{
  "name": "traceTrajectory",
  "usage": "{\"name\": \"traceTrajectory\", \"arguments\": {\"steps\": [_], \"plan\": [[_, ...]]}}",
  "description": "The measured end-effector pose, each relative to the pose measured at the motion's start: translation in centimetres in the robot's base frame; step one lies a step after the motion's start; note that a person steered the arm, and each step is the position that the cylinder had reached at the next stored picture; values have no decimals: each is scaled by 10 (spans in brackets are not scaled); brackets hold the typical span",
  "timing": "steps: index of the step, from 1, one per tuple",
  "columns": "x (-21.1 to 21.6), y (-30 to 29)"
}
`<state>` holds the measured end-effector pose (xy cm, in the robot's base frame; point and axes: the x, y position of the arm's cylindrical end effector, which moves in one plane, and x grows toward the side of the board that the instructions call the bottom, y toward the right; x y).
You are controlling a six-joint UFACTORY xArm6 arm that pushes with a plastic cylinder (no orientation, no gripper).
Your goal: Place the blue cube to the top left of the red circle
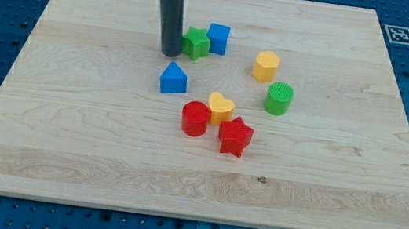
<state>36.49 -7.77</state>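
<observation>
The blue cube (218, 38) sits near the view's top centre, touching the right side of a green star (195, 42). The red circle (195, 119) stands lower, at the board's middle, below and slightly left of the cube. My tip (170, 52) rests on the board just left of the green star, touching or nearly touching it. The star lies between my tip and the blue cube.
A blue triangular block (173, 79) lies between my tip and the red circle. A yellow heart (220, 108) and a red star (235, 137) crowd the circle's right. A yellow hexagon (266, 66) and green cylinder (279, 98) stand further right. The wooden board (68, 128) carries all.
</observation>
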Motion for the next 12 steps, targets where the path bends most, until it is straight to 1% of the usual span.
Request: {"name": "traceTrajectory", "arguments": {"steps": [2,5,6,7,9,10,11,12], "plan": [[20,-6],[61,5],[63,11],[63,11],[40,13],[48,35],[51,37],[22,37]]}}
